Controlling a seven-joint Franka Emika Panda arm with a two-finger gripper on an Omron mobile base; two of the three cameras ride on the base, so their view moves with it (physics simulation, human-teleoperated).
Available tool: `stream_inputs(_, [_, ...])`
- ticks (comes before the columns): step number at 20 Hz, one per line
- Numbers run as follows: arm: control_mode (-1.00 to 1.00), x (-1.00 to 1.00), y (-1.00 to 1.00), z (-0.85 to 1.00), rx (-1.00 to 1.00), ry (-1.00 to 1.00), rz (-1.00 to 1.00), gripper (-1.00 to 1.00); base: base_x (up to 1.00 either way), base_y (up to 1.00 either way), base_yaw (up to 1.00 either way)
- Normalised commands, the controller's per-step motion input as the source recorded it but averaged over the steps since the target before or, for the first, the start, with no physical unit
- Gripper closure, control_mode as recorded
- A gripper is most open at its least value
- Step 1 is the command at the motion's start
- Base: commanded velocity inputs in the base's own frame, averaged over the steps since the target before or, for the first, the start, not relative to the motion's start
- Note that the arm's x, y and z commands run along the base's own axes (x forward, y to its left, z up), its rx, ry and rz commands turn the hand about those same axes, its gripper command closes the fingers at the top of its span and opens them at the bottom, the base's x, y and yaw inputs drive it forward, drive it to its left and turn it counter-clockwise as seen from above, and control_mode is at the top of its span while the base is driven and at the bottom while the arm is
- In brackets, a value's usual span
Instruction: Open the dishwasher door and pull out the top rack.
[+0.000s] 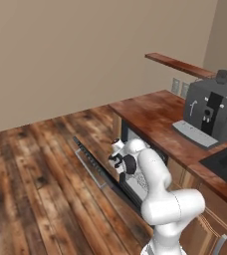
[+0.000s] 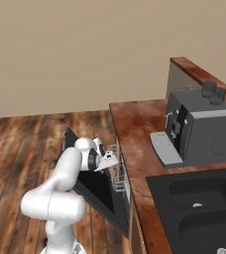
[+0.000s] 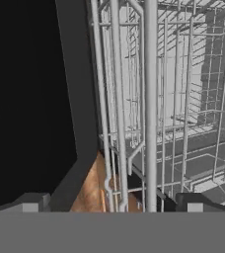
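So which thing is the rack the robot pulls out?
Find the long reddish wooden counter. Below its edge the flat black dishwasher door hangs open. The pale grey wire top rack pokes out right under the counter, the one see-through basket of thin bars.

White arm rises from the lower right of the left base view, elbow bent, forearm reaching toward frame centre. End effector [image 3: 112, 205] sits at mid-left in the right base view. In the hand view both dark fingertips [image 3: 29, 201] stand wide apart at the bottom edge, nothing gripped between them.
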Motion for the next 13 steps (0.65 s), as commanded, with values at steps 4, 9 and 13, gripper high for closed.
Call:
stream_inputs(4, [-1.0,-0.22,0.65,-0.15,0.01,0.06,0.0,-1.0,0.0,0.0,0.0])
stream_inputs(9, [-1.0,-0.29,0.64,-0.06,0.04,0.06,-0.01,-1.0,0.0,0.0,0.0])
stream_inputs(13, [-1.0,-0.29,0.62,-0.02,0.09,0.07,-0.02,-1.0,0.0,0.0,0.0])
